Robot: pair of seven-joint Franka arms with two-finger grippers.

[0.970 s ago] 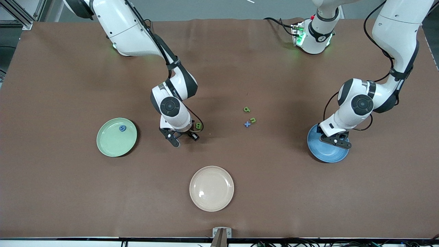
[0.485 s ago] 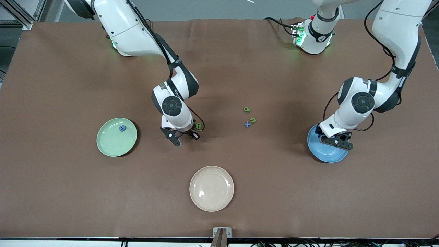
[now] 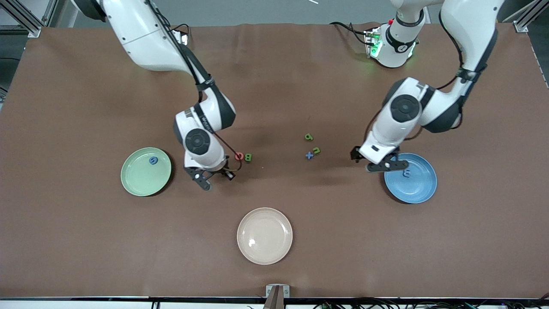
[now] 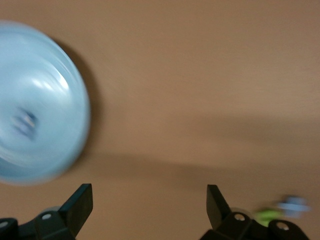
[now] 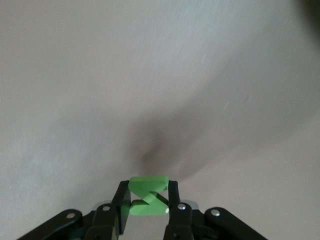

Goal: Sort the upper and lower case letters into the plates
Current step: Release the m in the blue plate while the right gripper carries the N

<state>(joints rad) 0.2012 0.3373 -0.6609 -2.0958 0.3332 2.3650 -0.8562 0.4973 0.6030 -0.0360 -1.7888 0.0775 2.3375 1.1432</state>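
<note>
Right claw carries a letter; left claw is free beside the blue plate.

The right claw (image 5: 148, 205) pinches a green letter (image 5: 148, 196) over bare tabletop (image 3: 85, 240), the mint plate (image 3: 136, 182) lying toward the right arm's tabletop edge. The left claw (image 3: 379, 161), spread wide and empty, hangs just beside the blue plate (image 3: 421, 189).

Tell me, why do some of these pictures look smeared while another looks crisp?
Left wrist view: the round blue plate and brown tabletop are streaked with blur. Right wrist view: the bright green zigzag letter in the right hand is sharp, with a soft shadow beneath. Front view: evenly lit.
</note>
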